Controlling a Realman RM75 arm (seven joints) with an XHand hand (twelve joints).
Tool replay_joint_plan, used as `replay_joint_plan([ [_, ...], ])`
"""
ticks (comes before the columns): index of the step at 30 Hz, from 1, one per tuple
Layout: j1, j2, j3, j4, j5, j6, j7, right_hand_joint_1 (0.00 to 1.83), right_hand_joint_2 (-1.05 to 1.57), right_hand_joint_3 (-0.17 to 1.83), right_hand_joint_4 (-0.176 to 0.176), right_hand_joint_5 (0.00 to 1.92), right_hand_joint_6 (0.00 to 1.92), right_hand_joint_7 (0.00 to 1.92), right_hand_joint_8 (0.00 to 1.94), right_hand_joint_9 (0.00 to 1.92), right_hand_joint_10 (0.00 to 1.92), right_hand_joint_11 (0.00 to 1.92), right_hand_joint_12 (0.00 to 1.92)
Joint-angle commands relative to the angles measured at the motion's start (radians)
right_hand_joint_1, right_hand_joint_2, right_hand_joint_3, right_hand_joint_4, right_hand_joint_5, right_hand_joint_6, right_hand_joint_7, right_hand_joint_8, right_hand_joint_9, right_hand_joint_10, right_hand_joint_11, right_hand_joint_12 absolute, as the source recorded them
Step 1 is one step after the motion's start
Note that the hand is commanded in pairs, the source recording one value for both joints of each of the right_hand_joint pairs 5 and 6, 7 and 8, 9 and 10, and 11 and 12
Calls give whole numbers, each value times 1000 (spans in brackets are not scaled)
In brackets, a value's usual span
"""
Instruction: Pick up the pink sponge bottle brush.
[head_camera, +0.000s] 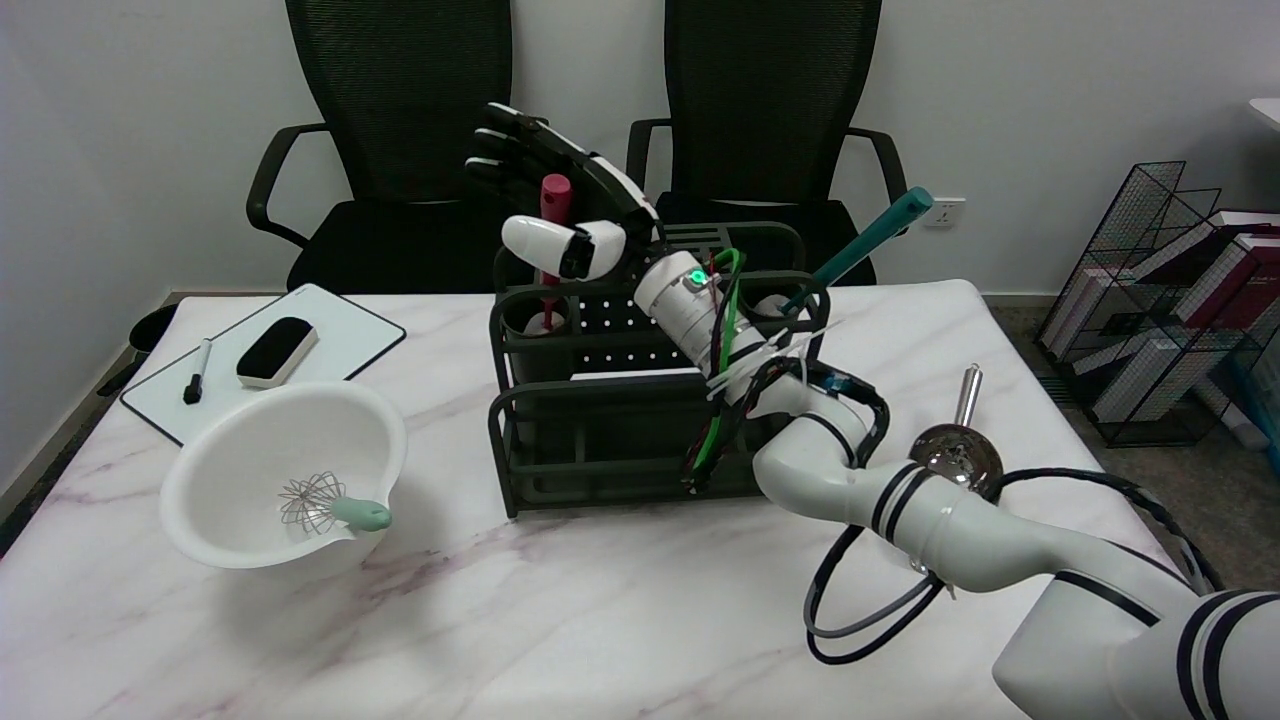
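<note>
Pink sponge bottle brush (553, 215) stands upright in the rear left cup of the dark rack (600, 440), its handle top poking up between the thumb and the raised fingers of the right hand (560, 205), which is spread around it without gripping. A teal-handled tool (860, 245) leans in the right cup; a white bowl (250, 440) with a whisk (330, 503) sits well apart at left

the bottle brush (553, 232) shows only its pink handle: the lower end sits inside a cup of the dark rack (620, 440), and the right hand (565, 200) covers part of the shaft. whether the fingers touch it cannot be told. the right arm (1000, 545) is cut off at the lower right edge.
</note>
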Motion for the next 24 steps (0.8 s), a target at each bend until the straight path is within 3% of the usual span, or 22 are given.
replay_joint_plan([
  [1, 2, -26, 5, -13, -2, -22, -6, 1274, -30, 1284, 0, 297, 297, 360, 360, 466, 466, 312, 312],
  [17, 0, -17, 65, -2, 14, -11, -6, 1277, 41, 1309, 0, 377, 377, 371, 371, 506, 506, 388, 388],
  [24, 2, -19, 61, 1, 25, -11, -6, 1315, 358, 1352, 0, 582, 582, 461, 461, 562, 562, 441, 441],
])
